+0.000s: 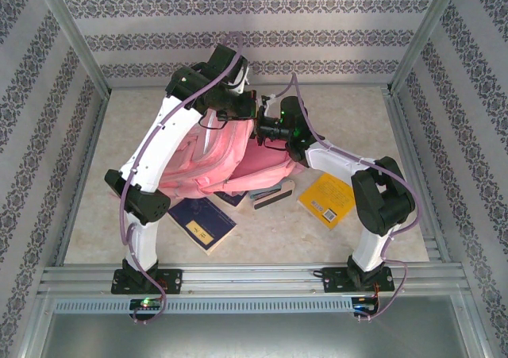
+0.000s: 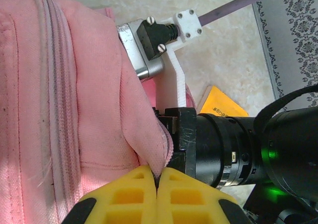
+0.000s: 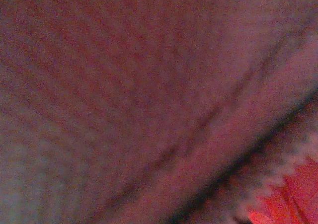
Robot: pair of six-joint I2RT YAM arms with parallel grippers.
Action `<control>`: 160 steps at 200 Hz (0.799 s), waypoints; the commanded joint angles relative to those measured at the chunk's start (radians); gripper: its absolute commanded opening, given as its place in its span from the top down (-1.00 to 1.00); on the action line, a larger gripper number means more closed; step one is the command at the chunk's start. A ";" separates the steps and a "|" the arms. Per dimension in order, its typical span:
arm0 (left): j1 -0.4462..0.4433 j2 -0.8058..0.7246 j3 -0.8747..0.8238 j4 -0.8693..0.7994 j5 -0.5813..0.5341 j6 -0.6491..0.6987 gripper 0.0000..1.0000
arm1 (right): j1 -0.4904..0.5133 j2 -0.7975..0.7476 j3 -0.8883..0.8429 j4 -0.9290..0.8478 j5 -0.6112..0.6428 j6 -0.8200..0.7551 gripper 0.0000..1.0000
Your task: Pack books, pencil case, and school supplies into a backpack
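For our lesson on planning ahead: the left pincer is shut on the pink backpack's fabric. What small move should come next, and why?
Probably pull the pinched fabric gently up and away to widen the opening. The left pincer is shut on an edge of the backpack, while the navy book and yellow book lie outside on the table.

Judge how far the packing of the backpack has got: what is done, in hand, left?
Done: nothing can be confirmed packed; the inside of the backpack is hidden. In hand: the left tool is shut on the backpack's fabric edge, probably to open it. Left: the navy book, yellow book and stapler lie on the table outside it.
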State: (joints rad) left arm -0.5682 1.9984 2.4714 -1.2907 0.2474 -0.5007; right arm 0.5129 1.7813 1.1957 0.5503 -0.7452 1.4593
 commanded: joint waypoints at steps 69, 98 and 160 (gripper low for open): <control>0.044 -0.032 0.064 0.008 -0.006 -0.001 1.00 | -0.052 -0.178 -0.015 -0.259 0.083 -0.270 0.42; 0.055 -0.053 0.053 -0.003 -0.005 0.006 1.00 | -0.087 -0.211 -0.059 -0.304 0.087 -0.296 0.34; 0.055 -0.100 -0.024 0.010 0.055 0.024 1.00 | -0.148 -0.286 -0.039 -0.397 0.148 -0.110 -0.29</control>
State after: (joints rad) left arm -0.5232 1.9690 2.4615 -1.2968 0.2657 -0.4999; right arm 0.3763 1.5291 1.1233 0.2234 -0.6418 1.2549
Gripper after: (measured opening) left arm 0.049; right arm 0.602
